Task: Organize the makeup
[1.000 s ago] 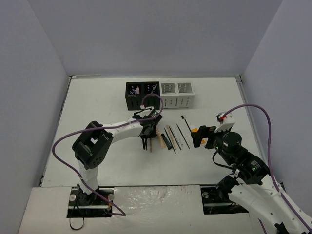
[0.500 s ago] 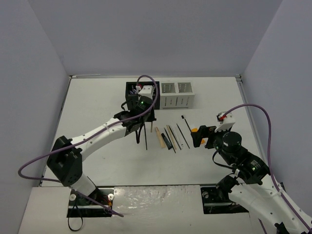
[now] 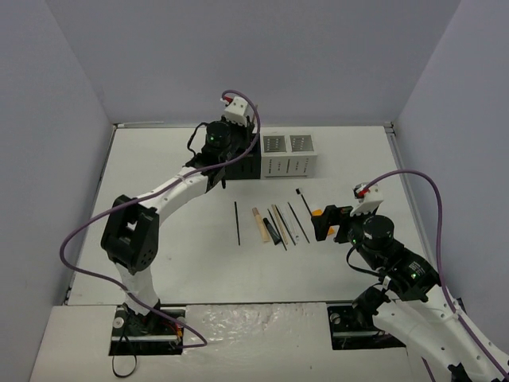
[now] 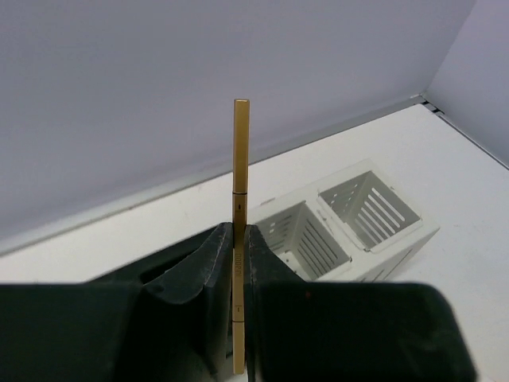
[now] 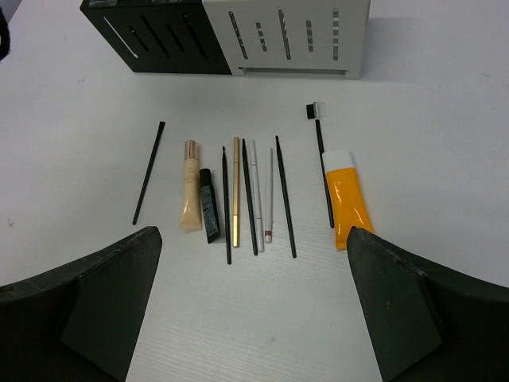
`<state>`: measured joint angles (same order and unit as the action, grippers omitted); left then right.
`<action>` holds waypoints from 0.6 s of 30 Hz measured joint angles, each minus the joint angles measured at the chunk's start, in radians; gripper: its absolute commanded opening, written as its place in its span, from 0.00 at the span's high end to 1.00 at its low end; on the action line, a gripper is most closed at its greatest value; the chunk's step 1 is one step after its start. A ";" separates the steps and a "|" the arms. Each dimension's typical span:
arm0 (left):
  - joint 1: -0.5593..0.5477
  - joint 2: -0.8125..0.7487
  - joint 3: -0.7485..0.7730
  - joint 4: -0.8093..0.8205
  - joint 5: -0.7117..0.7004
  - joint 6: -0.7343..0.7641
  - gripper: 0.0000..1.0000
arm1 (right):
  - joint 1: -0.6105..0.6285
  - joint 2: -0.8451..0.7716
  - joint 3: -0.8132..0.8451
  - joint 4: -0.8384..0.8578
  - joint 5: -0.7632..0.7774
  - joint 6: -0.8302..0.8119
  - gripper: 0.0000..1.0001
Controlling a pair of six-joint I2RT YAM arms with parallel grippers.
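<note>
In the left wrist view my left gripper [image 4: 241, 232] is shut on a slim gold pencil [image 4: 241, 159] that stands upright between the pads. Seen from the top, that gripper [image 3: 225, 161] hangs over the black organizer [image 3: 246, 163] at the back. The rest of the makeup lies in a row on the table: a lone black pencil [image 5: 148, 173], a beige tube [image 5: 189, 187], a small black tube [image 5: 208, 205], several thin pencils [image 5: 250, 195], a black-handled brush [image 5: 322, 167] and an orange tube [image 5: 346, 199]. My right gripper [image 5: 246, 318] is open, raised just in front of the row, holding nothing.
A white slotted organizer [image 3: 290, 154] stands right of the black one against the back; it shows in the left wrist view as the white organizer [image 4: 350, 223]. Grey walls enclose the table on three sides. The left arm [image 3: 171, 195] stretches diagonally across the left half.
The left arm has risen from the row of makeup and swung back to the black organizer with the gold pencil. A black pencil now lies alone left of the row. The right arm is still.
</note>
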<state>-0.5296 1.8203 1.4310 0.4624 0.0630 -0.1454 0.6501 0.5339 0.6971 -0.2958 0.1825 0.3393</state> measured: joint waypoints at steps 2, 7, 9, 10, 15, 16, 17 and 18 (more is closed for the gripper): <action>0.009 0.047 0.031 0.048 0.059 0.042 1.00 | 0.000 0.000 0.000 0.000 0.000 0.000 0.00; 0.047 0.117 0.058 0.141 0.173 0.096 1.00 | 0.001 0.000 0.000 0.000 -0.008 0.000 0.00; 0.068 0.141 0.063 0.172 0.214 0.105 1.00 | 0.002 0.001 0.000 0.000 -0.011 0.000 0.00; 0.080 0.153 0.065 0.183 0.232 0.108 1.00 | 0.004 0.002 0.000 0.000 -0.014 -0.001 0.00; 0.133 0.213 0.065 0.245 0.323 0.090 1.00 | 0.005 0.014 0.000 0.000 -0.018 -0.002 0.00; 0.142 0.224 0.065 0.255 0.337 0.085 1.00 | 0.005 0.018 0.000 0.000 -0.019 -0.002 0.00; 0.149 0.233 0.065 0.263 0.350 0.081 1.00 | 0.005 0.022 0.000 0.000 -0.021 -0.002 0.00; 0.156 0.242 0.064 0.271 0.359 0.077 1.00 | 0.005 0.027 0.000 0.000 -0.024 -0.002 0.00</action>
<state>-0.3739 2.0620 1.4951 0.7333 0.4224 -0.0680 0.6556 0.5604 0.6971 -0.2956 0.1583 0.3369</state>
